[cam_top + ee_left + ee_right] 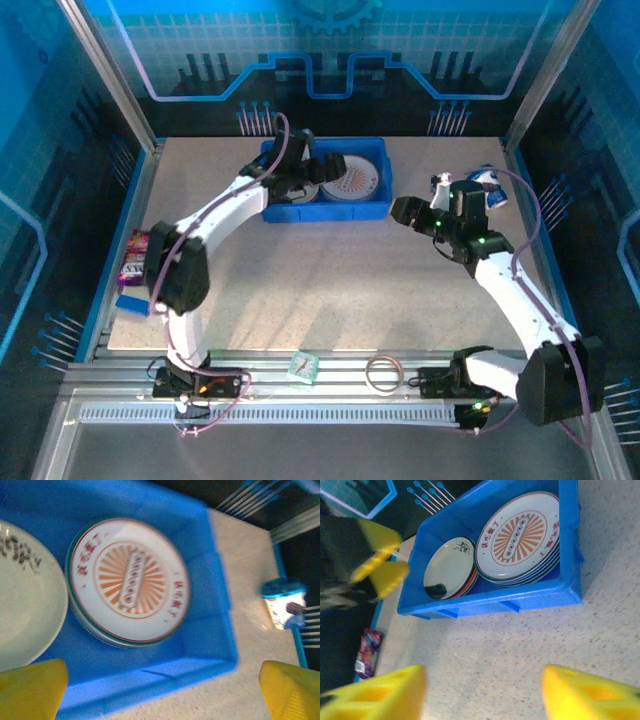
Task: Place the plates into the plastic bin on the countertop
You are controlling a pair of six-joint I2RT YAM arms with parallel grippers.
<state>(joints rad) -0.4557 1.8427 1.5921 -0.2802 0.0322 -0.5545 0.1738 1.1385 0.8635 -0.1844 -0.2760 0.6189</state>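
Note:
The blue plastic bin (330, 211) stands at the back of the beige countertop (330, 290). Inside it, a stack of plates topped by a sunburst-patterned plate (352, 182) (129, 580) (517, 535) lies on the right. A cream plate (25, 610) (447, 567) tops a stack on the left, with an orange-red rim (470, 585) showing below. My left gripper (320, 168) (162, 692) hovers over the bin's near wall (150, 675), open and holding nothing. My right gripper (405, 210) (482, 695) hangs open over bare countertop, right of the bin.
A blue-and-white cup (487, 187) (285, 602) stands at the right rail. A snack packet (135, 255) (367, 652) and a blue block (133, 303) lie at the left edge. A tape ring (383, 373) and a small green item (303, 367) rest on the front rails.

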